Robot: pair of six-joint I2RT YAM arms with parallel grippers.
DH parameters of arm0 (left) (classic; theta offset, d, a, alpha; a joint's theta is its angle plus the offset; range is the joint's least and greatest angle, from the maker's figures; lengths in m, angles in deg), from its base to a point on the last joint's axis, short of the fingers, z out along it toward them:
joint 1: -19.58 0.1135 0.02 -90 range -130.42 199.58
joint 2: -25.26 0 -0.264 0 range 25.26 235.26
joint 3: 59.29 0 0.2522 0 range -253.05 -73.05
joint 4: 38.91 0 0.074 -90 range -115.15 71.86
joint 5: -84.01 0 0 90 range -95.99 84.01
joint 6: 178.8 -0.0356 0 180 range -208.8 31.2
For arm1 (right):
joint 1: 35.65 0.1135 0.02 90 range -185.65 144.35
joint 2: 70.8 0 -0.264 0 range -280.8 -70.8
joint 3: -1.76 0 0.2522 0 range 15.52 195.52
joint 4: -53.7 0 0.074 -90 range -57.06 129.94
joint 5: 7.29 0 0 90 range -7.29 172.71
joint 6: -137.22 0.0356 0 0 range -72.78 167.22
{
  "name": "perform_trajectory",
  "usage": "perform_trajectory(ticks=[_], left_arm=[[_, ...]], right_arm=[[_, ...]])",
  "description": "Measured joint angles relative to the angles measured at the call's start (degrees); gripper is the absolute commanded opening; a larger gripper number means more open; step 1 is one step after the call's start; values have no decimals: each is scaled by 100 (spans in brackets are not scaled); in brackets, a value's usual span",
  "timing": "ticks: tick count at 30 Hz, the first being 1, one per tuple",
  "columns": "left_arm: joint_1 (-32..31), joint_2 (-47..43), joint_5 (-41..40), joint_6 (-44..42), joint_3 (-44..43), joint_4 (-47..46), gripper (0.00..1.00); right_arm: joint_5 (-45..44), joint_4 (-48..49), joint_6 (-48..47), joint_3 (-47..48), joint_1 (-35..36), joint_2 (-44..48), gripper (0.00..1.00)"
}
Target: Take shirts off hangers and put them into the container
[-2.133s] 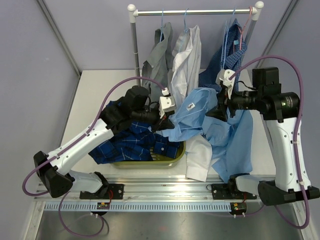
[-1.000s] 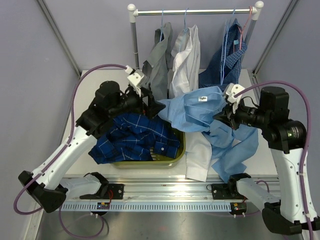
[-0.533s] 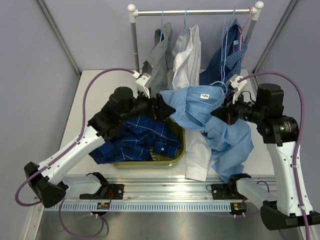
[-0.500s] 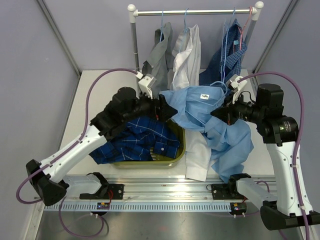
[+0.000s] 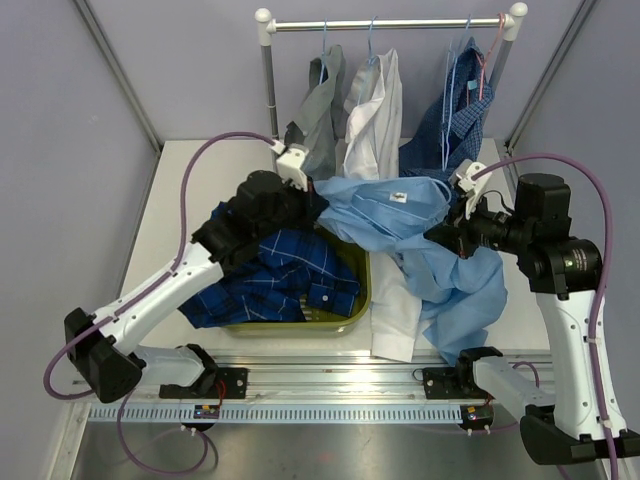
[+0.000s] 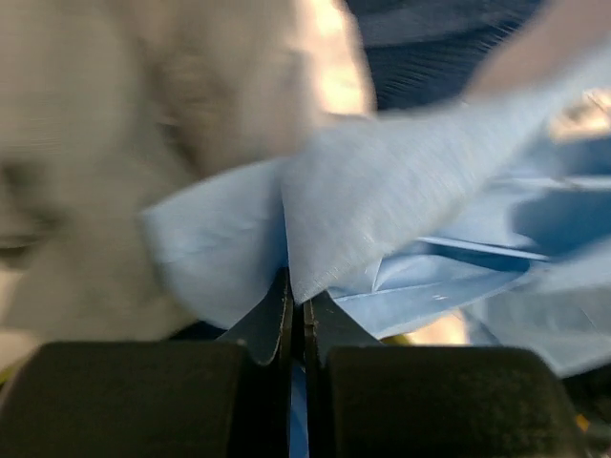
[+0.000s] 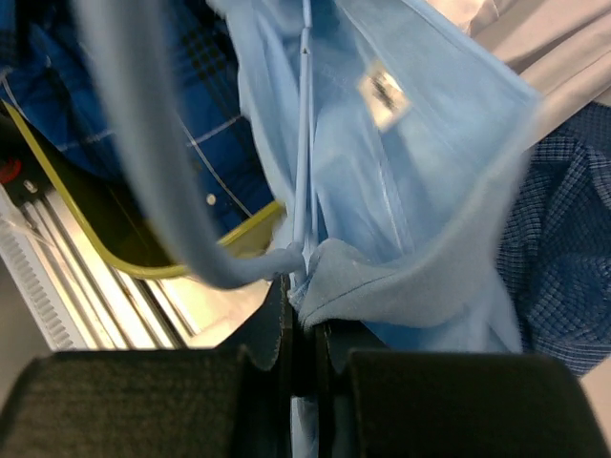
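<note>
1. Both arms share the light blue shirt (image 5: 385, 210). The left gripper (image 5: 308, 203) is pinched tight on a fold at the shirt's left edge. The right gripper (image 5: 442, 236) has its jaws together on bunched cloth and on the thin wire of a light-blue hanger (image 7: 305, 114).

2. The two-sided hold looks meant to pull the cloth taut, so the hanger can be worked out of the shirt before the shirt goes in.

3. The shirt hangs above the far right corner of the olive-green container (image 5: 330, 320). Its lower half spills down to the table (image 5: 190, 180) just right of the tub, outside it.

4. The held span runs left to right between the grippers, with the labelled collar area facing up. The tails trail toward the near right.

5. A dark blue windowpane-check shirt (image 5: 270, 275) lies heaped in the container and spills over its left rim.

6. On the far rail (image 5: 400, 23) hang the grey shirt (image 5: 322, 100), the white shirt (image 5: 378, 110) and the navy small-check shirt (image 5: 455, 125), so more than half the job appears to remain.
</note>
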Motion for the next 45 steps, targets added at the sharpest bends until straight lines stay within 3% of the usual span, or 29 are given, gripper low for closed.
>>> perform_trajectory(ticks=[4,8,16,32,42,44,45], left_arm=[[748,-420,-127,-20,214,146,0],[824,-669,129,-9,232,216,0],[962,-494,739,44,323,223,0],[1639,-944,1838,151,444,-105,0],[1731,-286,2321,188,417,-57,0],[1738,-177,2579,155,424,-61,3],[1751,-170,2702,109,450,-98,13]], right_arm=[[-140,-442,-785,168,7,83,0],[-22,-688,-1272,422,28,94,0],[1049,-1506,-2387,1095,22,-13,0],[815,-1729,-2776,1001,9,-267,0],[1628,-1823,-3136,1143,4,-380,0],[1663,-1749,-2780,1154,4,-361,0],[1585,-1502,-2426,1060,2,-308,0]])
